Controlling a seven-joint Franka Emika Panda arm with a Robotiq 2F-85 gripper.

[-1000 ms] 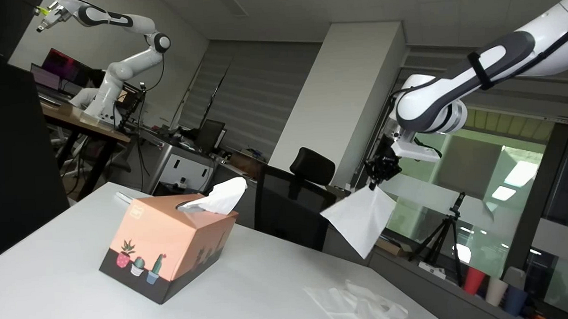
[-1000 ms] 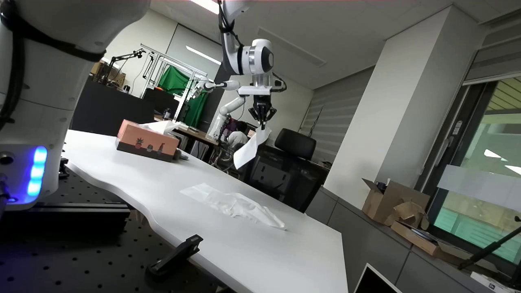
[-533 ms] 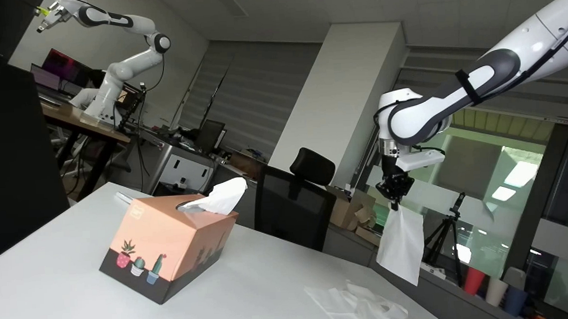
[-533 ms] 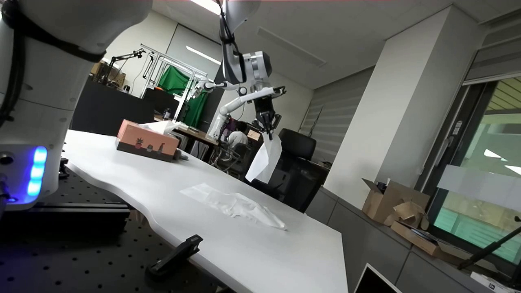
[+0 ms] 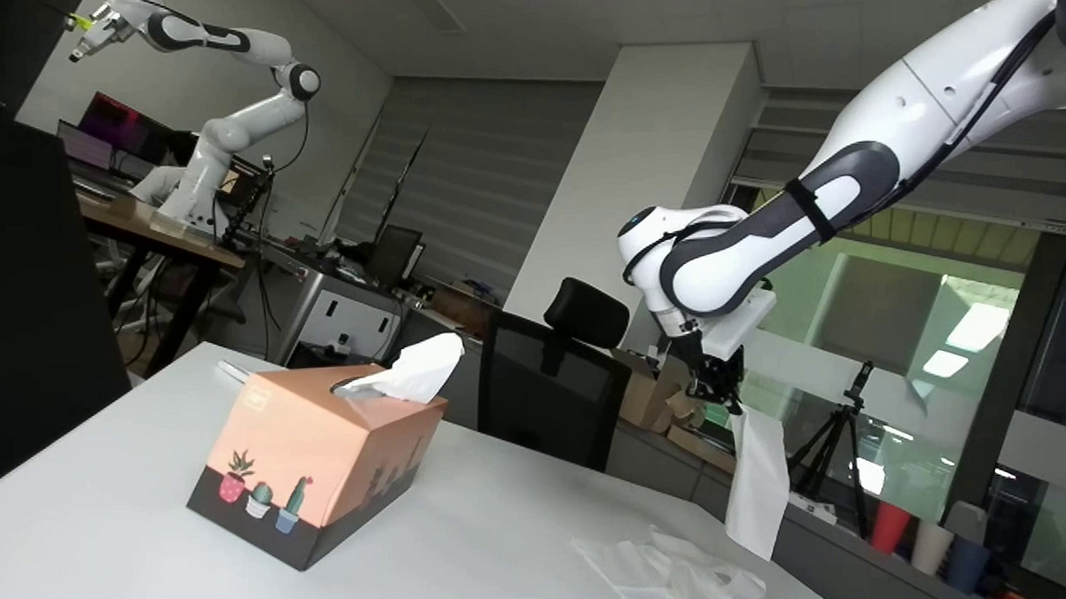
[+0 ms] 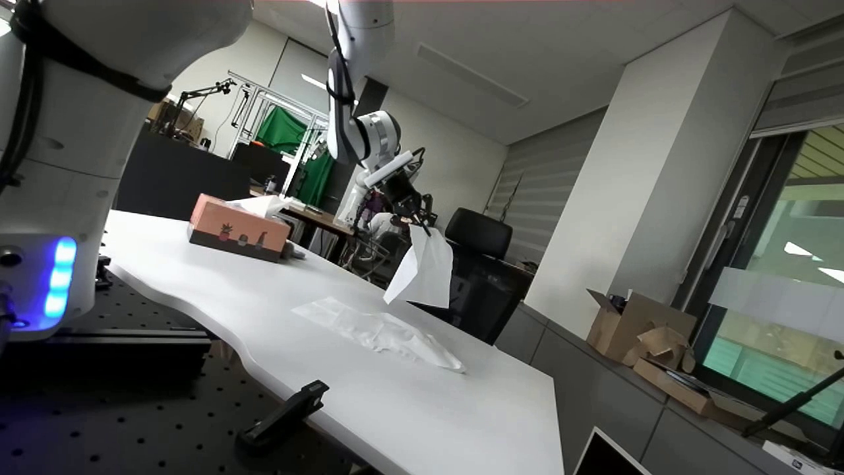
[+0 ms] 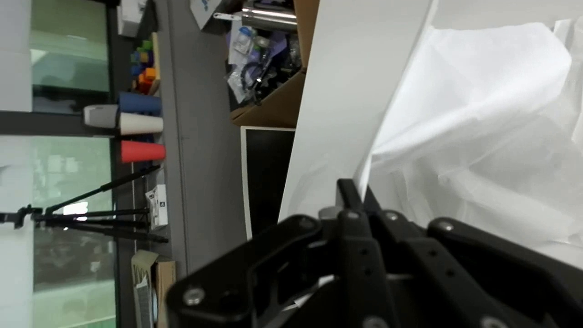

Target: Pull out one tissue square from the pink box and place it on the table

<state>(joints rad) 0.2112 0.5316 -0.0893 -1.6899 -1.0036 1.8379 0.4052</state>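
My gripper (image 5: pixel 732 406) is shut on a white tissue square (image 5: pixel 759 487), which hangs down from the fingertips. In an exterior view my tilted gripper (image 6: pixel 424 229) holds the tissue (image 6: pixel 425 274) above the far side of the pale table (image 6: pixel 475 409). In the wrist view the gripper (image 7: pixel 357 193) pinches the tissue (image 7: pixel 423 105) between its two fingertips. Its lower edge touches nothing. The pink box (image 5: pixel 280 424) stands on the table (image 5: pixel 488 532), away from the gripper, with another tissue sticking out. It also shows in an exterior view (image 6: pixel 231 227).
A crumpled clear plastic bag (image 6: pixel 382 333) lies on the table below the gripper. A black chair (image 5: pixel 546 405) stands behind the table. A black clamp (image 6: pixel 283 419) sits at the near edge. A monitor (image 7: pixel 268 177) and an open cardboard box (image 7: pixel 268 111) lie beyond the table edge.
My gripper has come down with the tissue and has tilted. The tissue was swept to one side and now hangs down. The pink box and the crumpled plastic bag have not moved.
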